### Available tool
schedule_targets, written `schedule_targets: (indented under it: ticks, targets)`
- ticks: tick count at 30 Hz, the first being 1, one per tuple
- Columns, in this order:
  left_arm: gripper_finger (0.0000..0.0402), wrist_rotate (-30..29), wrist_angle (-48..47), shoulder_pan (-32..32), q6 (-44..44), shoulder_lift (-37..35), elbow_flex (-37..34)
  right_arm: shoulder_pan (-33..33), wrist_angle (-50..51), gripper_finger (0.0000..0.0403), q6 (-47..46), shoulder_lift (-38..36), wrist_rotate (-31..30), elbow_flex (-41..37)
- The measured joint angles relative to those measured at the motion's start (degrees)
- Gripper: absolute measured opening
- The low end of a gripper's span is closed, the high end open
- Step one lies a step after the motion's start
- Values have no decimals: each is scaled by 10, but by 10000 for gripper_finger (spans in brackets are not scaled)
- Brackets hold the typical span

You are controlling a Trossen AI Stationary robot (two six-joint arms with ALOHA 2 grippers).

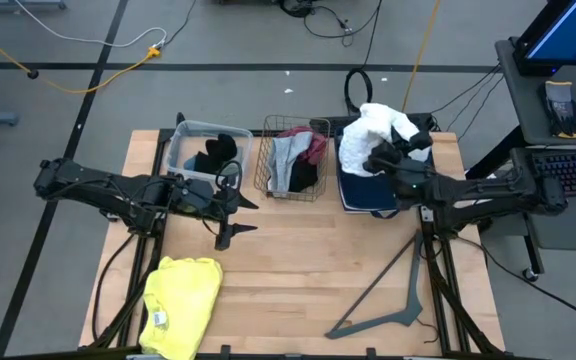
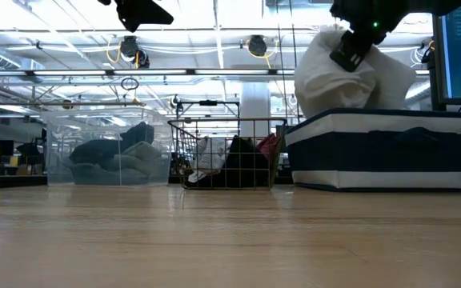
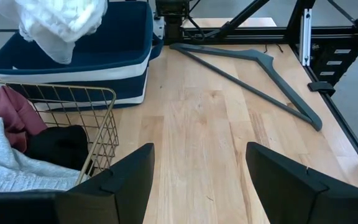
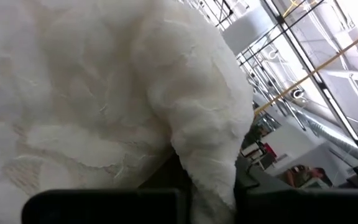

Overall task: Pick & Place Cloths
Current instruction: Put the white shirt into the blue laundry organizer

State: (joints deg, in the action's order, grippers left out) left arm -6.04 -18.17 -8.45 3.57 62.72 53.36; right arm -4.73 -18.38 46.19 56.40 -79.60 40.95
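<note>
My right gripper [image 1: 386,158] is shut on a large white cloth [image 1: 376,128] above a navy-and-white bin [image 1: 366,195] at the far right; the cloth fills the right wrist view [image 4: 104,93]. My left gripper [image 1: 238,217] is open and empty, up off the table near the middle, in front of a wire basket [image 1: 293,185]. The basket holds grey [image 1: 283,160], maroon [image 1: 313,145] and black [image 1: 305,175] cloths. A clear bin [image 1: 183,140] holds dark cloths [image 1: 216,155]. A yellow cloth [image 1: 180,305] lies flat at the near left. My right gripper holds a bunched part of the white cloth [image 4: 207,174] between its two fingers, coming from the side, nearly level [image 2: 349,50]. How many layers it has cannot be told. The cloth hangs in a bulky bunch below the fingers, its lower part [image 2: 350,100] down at the bin's rim.
A grey clothes hanger [image 1: 413,308] lies on the table at the near right, and also shows in the left wrist view [image 3: 253,74]. Bare wood lies between the hanger, the yellow cloth and the containers. Cables, a monitor and a keyboard stand off the table's right side.
</note>
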Motion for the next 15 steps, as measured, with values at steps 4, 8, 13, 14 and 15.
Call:
schedule_targets:
  ticks: [4, 8, 13, 14, 15]
  targets:
    - [253, 0, 0, 0, 0, 0, 0, -10, 58, 25, -50, 0, 5, 0]
    - [253, 0, 0, 0, 0, 0, 0, -25, 123, 25, -120, 0, 64, 0]
    - [253, 1, 0, 0, 2, 0, 0, -64, 237, 25, -235, 0, 161, 0]
    - [253, 1, 0, 0, 2, 0, 0, -75, 261, 25, -257, 0, 172, 0]
    - [253, 1, 0, 0, 2, 0, 0, -85, 282, 25, -278, 0, 181, 0]
